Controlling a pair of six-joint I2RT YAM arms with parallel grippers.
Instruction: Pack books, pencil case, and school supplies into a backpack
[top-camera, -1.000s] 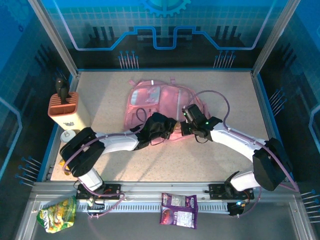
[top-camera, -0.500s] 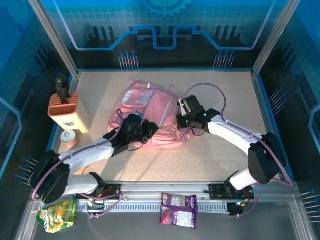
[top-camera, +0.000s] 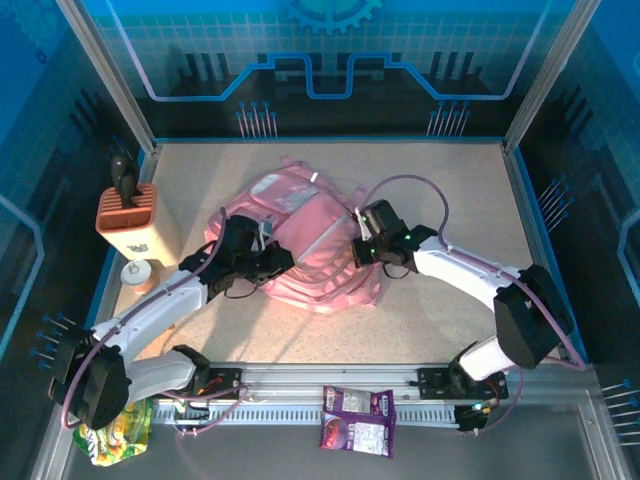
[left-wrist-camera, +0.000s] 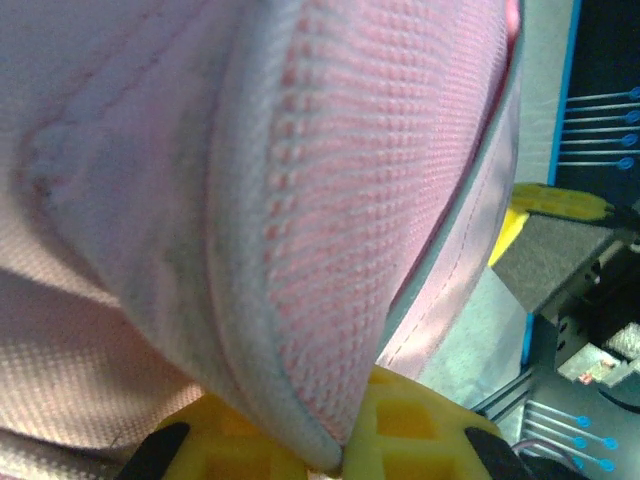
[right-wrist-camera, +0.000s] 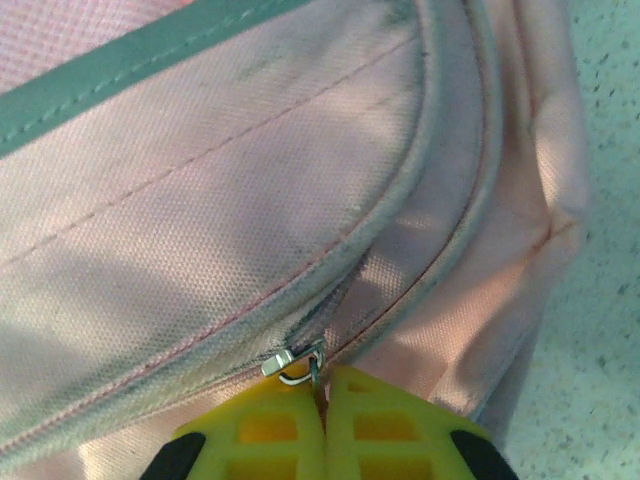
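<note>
Backpack (top-camera: 318, 232): pink, lying flat mid-desk (top-camera: 450, 190), between the two arms.
Left pincer (left-wrist-camera: 345, 452): closed, pinching a piped edge of the backpack's pink fabric.
Right pincer (right-wrist-camera: 323, 385): closed on the metal zipper pull (right-wrist-camera: 298, 364) of the backpack's curved zip.
Block holder (top-camera: 135, 220): upright at the desk's left edge.

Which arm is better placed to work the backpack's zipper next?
Right. The right gripper is shut on the zipper pull, while the left gripper only pinches a fold of the backpack.
</note>
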